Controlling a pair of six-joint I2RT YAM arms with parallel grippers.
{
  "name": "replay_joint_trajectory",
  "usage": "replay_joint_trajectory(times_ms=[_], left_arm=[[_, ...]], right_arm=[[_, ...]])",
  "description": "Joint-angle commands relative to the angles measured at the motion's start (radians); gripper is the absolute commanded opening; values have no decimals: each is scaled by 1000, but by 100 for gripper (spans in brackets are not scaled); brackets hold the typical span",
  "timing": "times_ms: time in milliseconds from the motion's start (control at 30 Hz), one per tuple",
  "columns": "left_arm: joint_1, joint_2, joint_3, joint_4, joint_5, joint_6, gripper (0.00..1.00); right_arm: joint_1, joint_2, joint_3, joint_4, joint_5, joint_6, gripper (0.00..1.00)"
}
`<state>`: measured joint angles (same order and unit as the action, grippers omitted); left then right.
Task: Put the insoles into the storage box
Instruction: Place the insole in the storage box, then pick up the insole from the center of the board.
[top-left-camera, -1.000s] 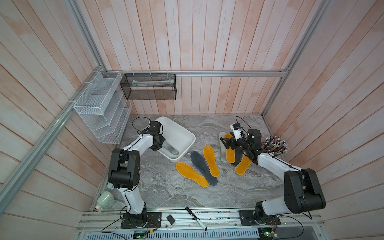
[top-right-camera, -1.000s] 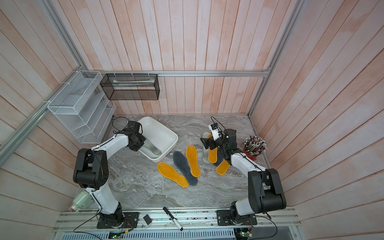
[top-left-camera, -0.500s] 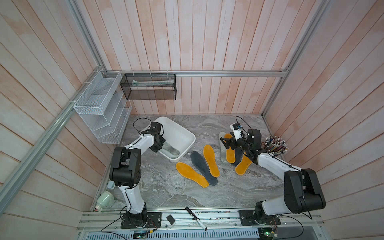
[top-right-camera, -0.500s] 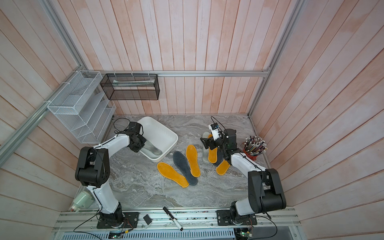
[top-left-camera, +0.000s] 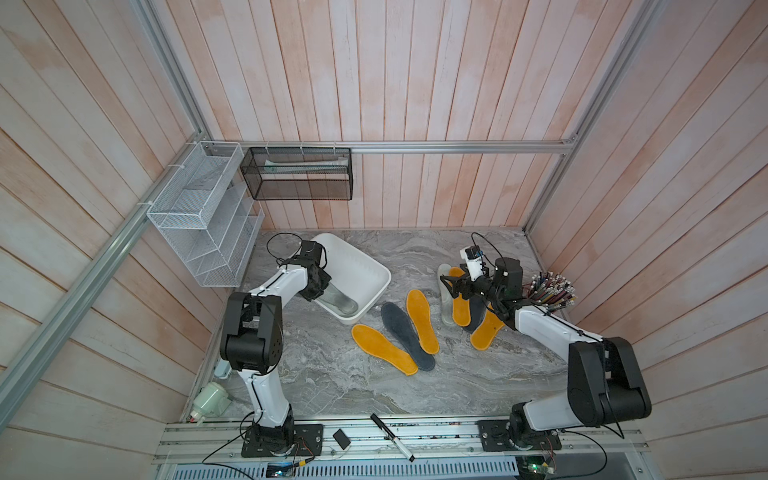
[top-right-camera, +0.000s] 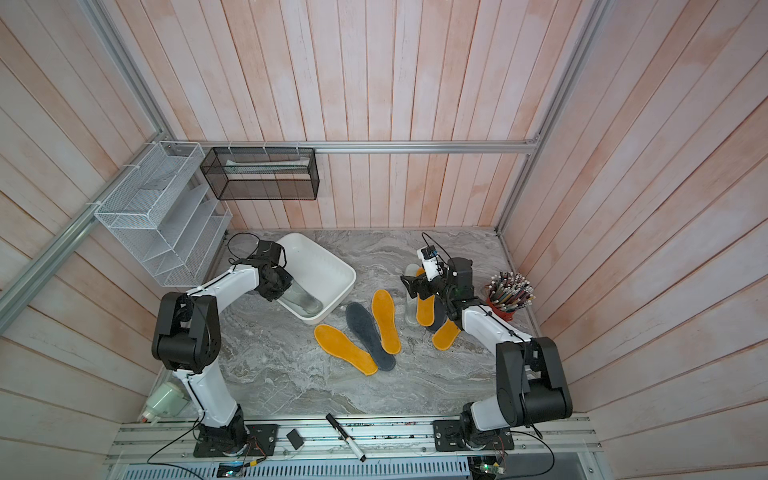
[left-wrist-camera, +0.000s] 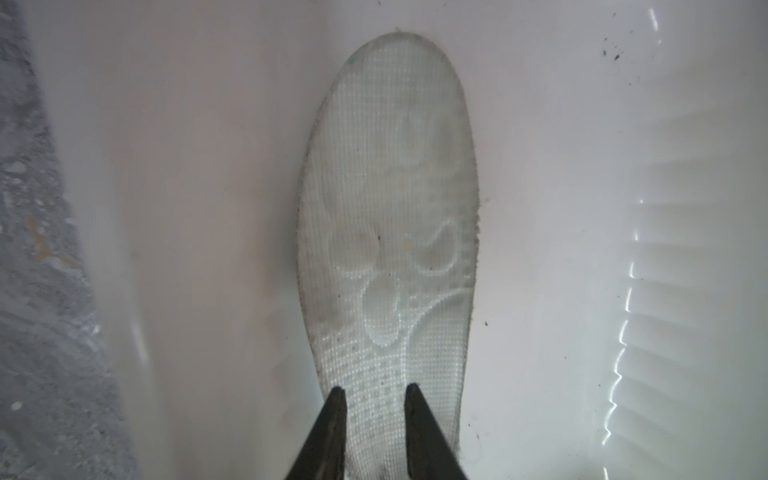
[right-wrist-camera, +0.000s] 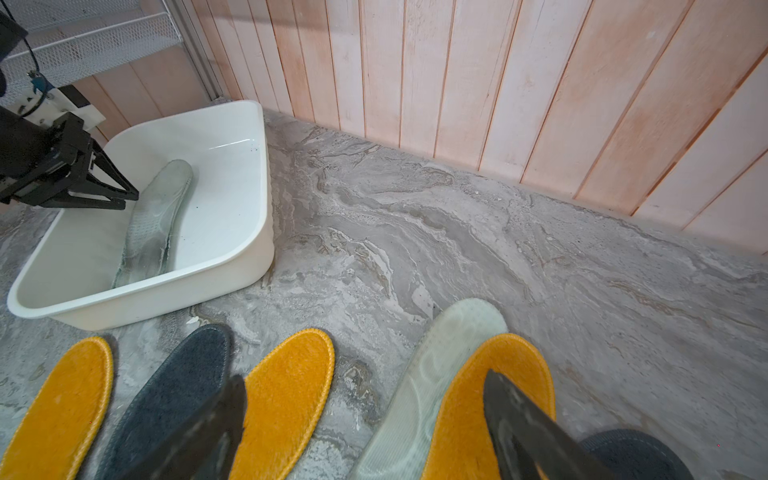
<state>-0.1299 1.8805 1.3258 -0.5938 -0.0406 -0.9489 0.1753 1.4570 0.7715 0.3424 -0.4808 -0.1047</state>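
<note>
Presently, the storage box (top-left-camera: 365, 266) sits askew near the rear-left corner of the worktop (top-left-camera: 478, 390). One pale insole (top-left-camera: 343, 301) lies lengthwise on its floor, close to the wall nearest the left edge. The left end effector (left-wrist-camera: 374, 390) hangs over one end of that insole. Its fingers (left-wrist-camera: 328, 436) are narrowly parted, and the moulded surface shows in the gap between them. Nothing is clamped there, but I cannot tell whether the tips touch the insole.

Seven more insoles lie outside the box. Around the middle of the worktop, just off the box's front corner, three fan out side by side. They are a front orange insole (top-left-camera: 382, 348), a dark grey insole (top-left-camera: 407, 340) and a middle orange insole (top-left-camera: 422, 320).

Toward the right edge, a second pale insole (top-left-camera: 445, 309) lies with a third orange insole (top-left-camera: 460, 311) partly over it. Beside them are a second dark grey insole (top-left-camera: 476, 322), mostly hidden by the right arm, and a fourth orange insole (top-left-camera: 484, 336).

The right end effector (right-wrist-camera: 363, 378) hovers over this group with its fingers spread wide and grips nothing. A cup of pencils (top-left-camera: 550, 291) stands by the right edge.
</note>
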Motion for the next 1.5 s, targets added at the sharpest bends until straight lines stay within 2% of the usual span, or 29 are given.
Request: replay_joint_trajectory(times_ms=[0,100,367,533,733,867,1100,1333,1467], left_arm=[[7,8,28,-21,-2,13,27],[6,-6,48,-13,15,27,31],[5,-90,82,59,83,46,42],[-7,-124,76,88,130,39,46],[-32,-171,13,169,189,0,48],[-51,-194,-32,206,208,-28,48],[-65,-197,-51,203,222,-30,49],[-66,-207,-50,198,223,-28,50],[-66,-208,-49,196,222,-29,50]], right_arm=[[-5,2,18,-1,-19,7,90],[-5,2,26,-12,-25,6,90],[-21,41,151,-201,-94,-21,93],[-17,55,169,-222,-178,44,92],[54,84,206,-340,-233,55,89],[76,100,222,-361,-195,151,89],[72,209,348,-550,0,228,86],[72,410,538,-794,113,214,76],[75,476,590,-852,162,207,72]])
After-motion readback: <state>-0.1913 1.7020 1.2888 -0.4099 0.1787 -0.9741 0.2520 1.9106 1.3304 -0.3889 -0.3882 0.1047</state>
